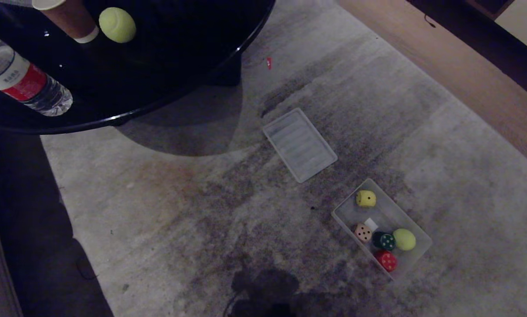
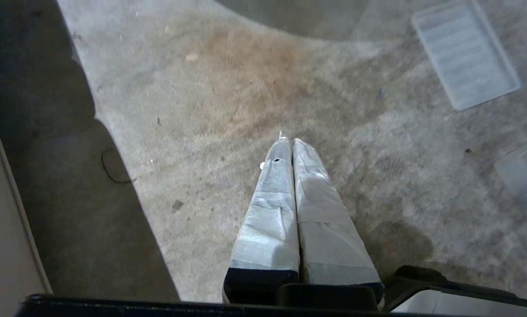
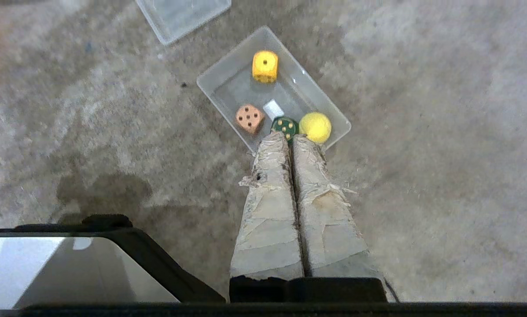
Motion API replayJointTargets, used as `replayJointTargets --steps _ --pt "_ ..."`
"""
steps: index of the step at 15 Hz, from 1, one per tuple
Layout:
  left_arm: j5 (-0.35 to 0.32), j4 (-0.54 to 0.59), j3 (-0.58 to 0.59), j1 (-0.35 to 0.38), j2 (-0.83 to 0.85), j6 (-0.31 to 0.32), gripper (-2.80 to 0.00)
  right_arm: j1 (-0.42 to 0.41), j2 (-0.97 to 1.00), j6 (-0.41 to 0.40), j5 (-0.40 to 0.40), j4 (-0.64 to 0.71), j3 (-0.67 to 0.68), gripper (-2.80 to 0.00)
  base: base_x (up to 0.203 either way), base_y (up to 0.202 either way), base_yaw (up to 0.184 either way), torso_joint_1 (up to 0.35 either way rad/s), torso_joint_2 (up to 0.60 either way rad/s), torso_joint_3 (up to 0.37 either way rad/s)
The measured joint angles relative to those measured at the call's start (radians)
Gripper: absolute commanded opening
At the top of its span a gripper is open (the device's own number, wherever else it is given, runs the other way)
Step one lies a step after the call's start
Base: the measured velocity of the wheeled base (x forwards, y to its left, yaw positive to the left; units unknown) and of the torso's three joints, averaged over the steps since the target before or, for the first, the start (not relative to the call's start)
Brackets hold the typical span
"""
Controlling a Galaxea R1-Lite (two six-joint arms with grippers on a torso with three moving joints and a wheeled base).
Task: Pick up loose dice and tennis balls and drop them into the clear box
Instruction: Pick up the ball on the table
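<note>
4 dice and 1 ball in the box, 1 ball on the table

Both grippers, left (image 2: pixel 288 140) and right (image 3: pixel 289 134), are pressed closed and empty. The clear box (image 1: pixel 415 223) on the carpet holds the red die (image 1: pixel 386 260), green die (image 1: pixel 384 240), beige die (image 1: pixel 363 232), yellow die (image 1: pixel 366 198) and a tennis ball (image 1: pixel 404 239); beyond lies the lid (image 1: pixel 299 144), and the other tennis ball (image 1: pixel 117 24) sits on the black table (image 1: pixel 166 75).

Low in the right half of the head view, the clear box (image 1: pixel 415 226) sits on the carpet (image 1: pixel 179 211). In it lie four dice (image 1: pixel 366 198) and one tennis ball (image 1: pixel 404 239): one die alone at the upper end, the other three clustered at the lower end with the ball just beside them. The lid (image 1: pixel 299 144) lies up and to the left of the box, apart from it. At upper left, a second tennis ball (image 1: pixel 117 24) rests on the table (image 1: pixel 166 83), beside a cup (image 1: pixel 69 20), with a bottle (image 1: pixel 19 75) further left.
</note>
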Motion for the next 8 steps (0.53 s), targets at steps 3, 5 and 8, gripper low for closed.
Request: replayJointTargets --steps 3,5,8 --pt "0.0 0.0 0.0 0.0 0.0 -0.001 -2.8 0.0 0.0 0.0 0.0 0.0 0.0 -2.8 0.0 0.0 0.0 0.002 0.0 0.204" --pt "0.0 0.0 0.0 0.0 0.0 -0.001 -2.8 0.0 0.0 0.0 0.0 0.0 0.0 -2.8 0.0 0.0 0.0 0.003 0.0 0.208" --pt "0.001 0.0 0.0 0.0 0.0 -0.001 -2.8 0.0 0.0 -0.002 0.0 0.0 0.0 -2.8 0.0 0.0 0.0 0.004 0.0 0.2"
